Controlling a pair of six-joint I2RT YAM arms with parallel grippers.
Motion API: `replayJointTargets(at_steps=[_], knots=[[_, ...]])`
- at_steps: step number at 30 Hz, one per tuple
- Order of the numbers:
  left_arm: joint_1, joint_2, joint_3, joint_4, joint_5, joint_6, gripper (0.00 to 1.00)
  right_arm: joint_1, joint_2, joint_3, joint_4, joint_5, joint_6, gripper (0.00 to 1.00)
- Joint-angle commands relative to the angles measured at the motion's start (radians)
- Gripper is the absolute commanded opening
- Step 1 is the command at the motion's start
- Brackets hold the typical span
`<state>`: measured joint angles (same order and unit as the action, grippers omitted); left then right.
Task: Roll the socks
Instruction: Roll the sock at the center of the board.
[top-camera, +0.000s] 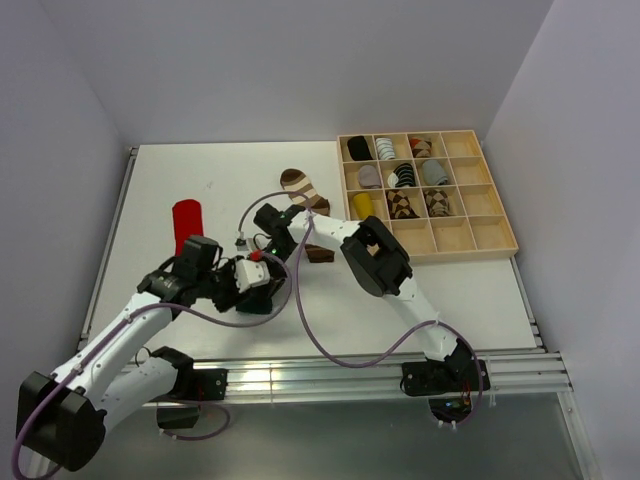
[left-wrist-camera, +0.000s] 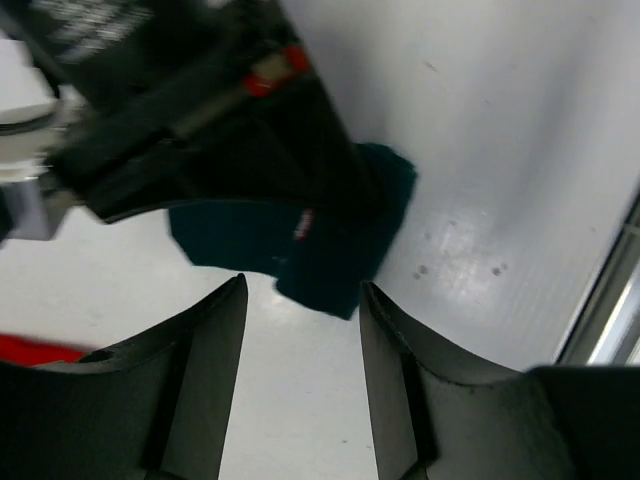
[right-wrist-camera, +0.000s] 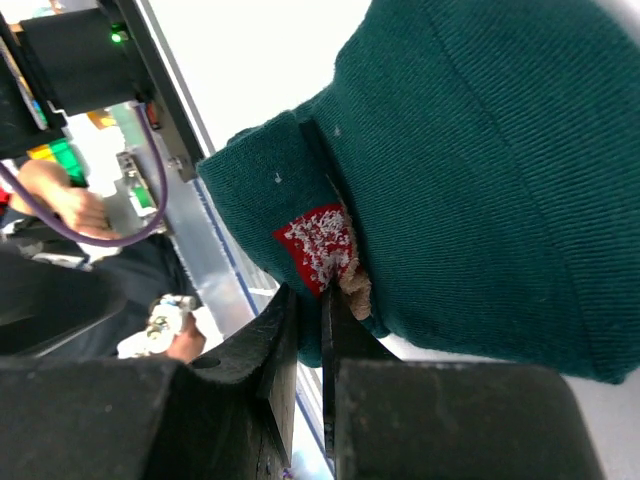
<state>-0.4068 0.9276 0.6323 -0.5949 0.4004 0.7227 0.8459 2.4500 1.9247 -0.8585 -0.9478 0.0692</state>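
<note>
1. Teal sock (left-wrist-camera: 340, 250): bunched on the table (top-camera: 200, 170), roll unfinished; right gripper (right-wrist-camera: 322, 330) pinches its edge.
2. Left gripper (left-wrist-camera: 303, 340): fingers spread, empty.
3. Striped sock (top-camera: 303, 190), red sock (top-camera: 186, 222): apparently not yet rolled.

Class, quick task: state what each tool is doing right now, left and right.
Left tool: open, holding nothing.
Right tool: closed, pinching the edge of the teal sock.
</note>
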Motion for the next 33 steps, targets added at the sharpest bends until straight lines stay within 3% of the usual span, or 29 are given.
replayJointTargets(at_steps=[1,15,33], knots=[[-0.058,-0.006,-0.023,-0.022,-0.017,0.057,0.54,-0.011,0.060,0.016,0.052,0.073,0.007,0.13],[-0.260,0.001,-0.192,0.173,-0.164,0.046,0.55,-0.037,0.087,0.007,0.087,0.020,0.024,0.14],[-0.346,0.060,-0.345,0.530,-0.396,0.073,0.55,-0.056,0.090,-0.004,0.093,-0.034,0.017,0.16]])
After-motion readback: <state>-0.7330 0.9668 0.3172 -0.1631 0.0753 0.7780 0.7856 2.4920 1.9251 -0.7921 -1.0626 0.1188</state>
